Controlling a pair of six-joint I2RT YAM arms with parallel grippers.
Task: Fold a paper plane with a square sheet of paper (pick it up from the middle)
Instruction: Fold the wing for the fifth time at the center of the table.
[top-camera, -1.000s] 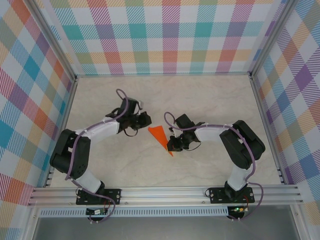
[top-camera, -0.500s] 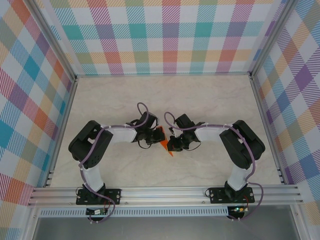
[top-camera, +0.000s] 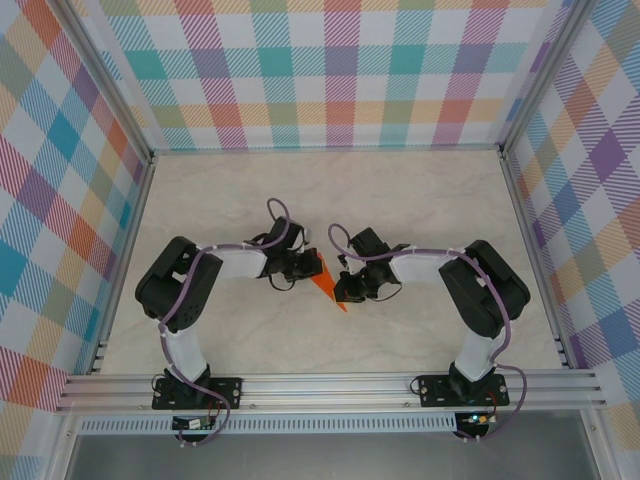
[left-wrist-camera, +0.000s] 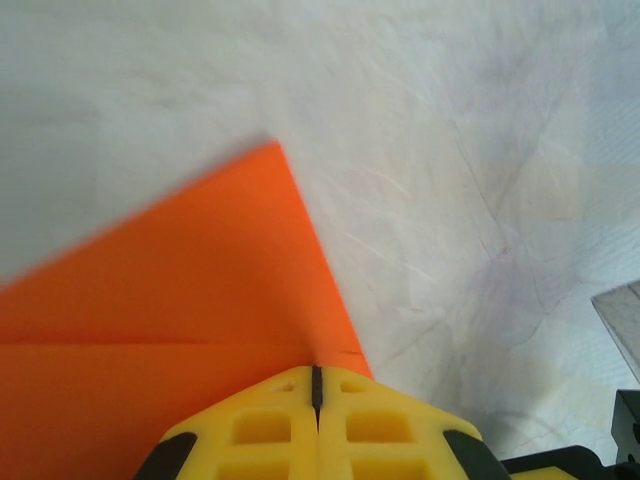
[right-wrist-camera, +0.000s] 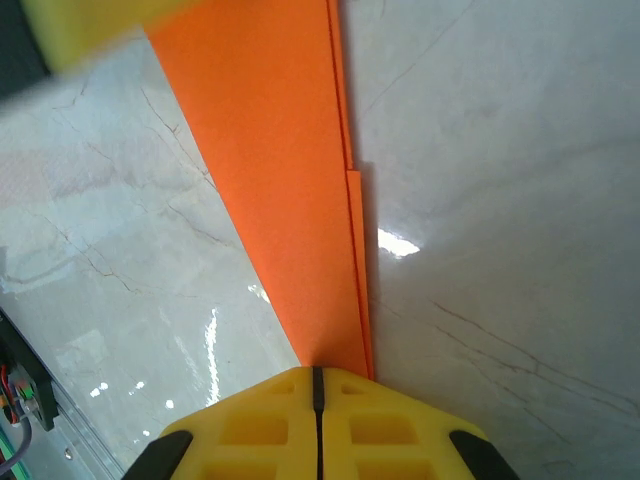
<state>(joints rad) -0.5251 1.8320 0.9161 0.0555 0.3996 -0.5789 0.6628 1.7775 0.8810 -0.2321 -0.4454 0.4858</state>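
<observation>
The orange paper (top-camera: 326, 279) lies flat on the marble table, folded into a narrow pointed dart with layered edges along one side. My left gripper (top-camera: 305, 268) is shut, its yellow fingertips resting on the paper's wide end (left-wrist-camera: 180, 300) by a crease. My right gripper (top-camera: 343, 290) is also shut, its tips set on the narrow end of the paper (right-wrist-camera: 280, 180). In the left wrist view, the left gripper (left-wrist-camera: 316, 372) shows no gap between its jaws; the right gripper (right-wrist-camera: 317, 372) looks the same. The left gripper's yellow finger (right-wrist-camera: 90, 25) blurs into the right wrist view's top corner.
Plaid walls (top-camera: 330, 70) enclose the table on three sides, with aluminium posts (top-camera: 150, 160) at the corners. A metal rail (top-camera: 330, 385) runs along the near edge by the arm bases. Bare marble (top-camera: 400, 200) lies behind the grippers.
My left arm has swung right and brought its shut gripper onto the wide end of the orange paper. The right arm and the paper have stayed put.
</observation>
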